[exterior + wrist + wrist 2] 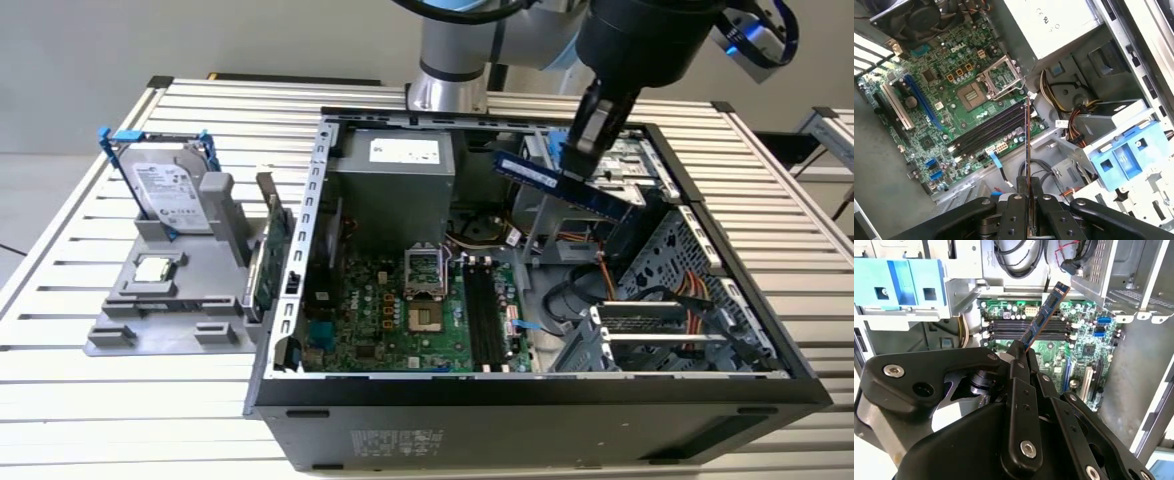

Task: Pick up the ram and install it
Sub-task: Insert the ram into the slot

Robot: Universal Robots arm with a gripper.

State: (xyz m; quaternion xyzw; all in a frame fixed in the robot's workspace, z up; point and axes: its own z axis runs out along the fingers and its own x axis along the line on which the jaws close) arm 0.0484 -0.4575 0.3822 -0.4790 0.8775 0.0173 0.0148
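Your black two-fingered hand (577, 150) was clamped shut on one end of the thin, long, blue ram stick with dark chips (567, 187). It held the stick in the air above the open black computer case (534, 420), over the drive-bay side, touching nothing else. The dark, empty memory slots (483, 320) on the green motherboard (387, 320) lay below it, toward the exterior view's left. In the first wrist view the ram stick (1027, 135) showed edge-on, and by the look of it its long axis crossed the memory slots (989, 127) at an angle rather than lining up with them.
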